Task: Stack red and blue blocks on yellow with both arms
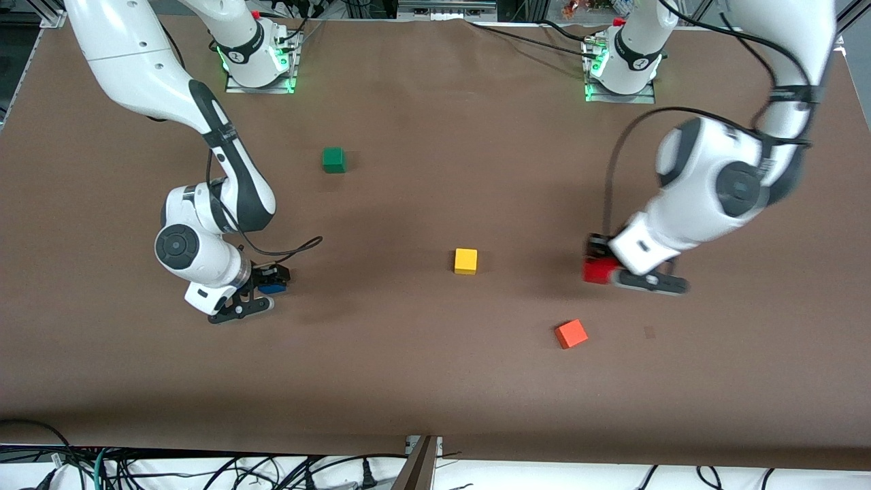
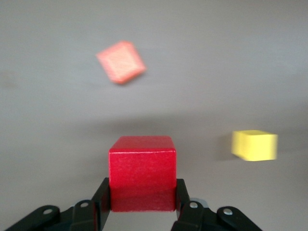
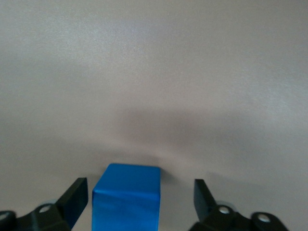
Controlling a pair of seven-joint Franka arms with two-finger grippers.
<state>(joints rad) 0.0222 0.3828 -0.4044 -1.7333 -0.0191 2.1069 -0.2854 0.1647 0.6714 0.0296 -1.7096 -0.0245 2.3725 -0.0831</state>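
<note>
Clenching the red block, the left gripper has the yellow block off to one side; the right gripper, fingers released, straddles the blue block.

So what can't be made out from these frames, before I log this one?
- Exactly how high the red block is above the table: motion blur smears the left pincer in the front view, and the left wrist view shows no gap beneath the block.
- Most of the blue block: covered by the right pincer in the front view, cut by the frame edge in the right wrist view.
</note>
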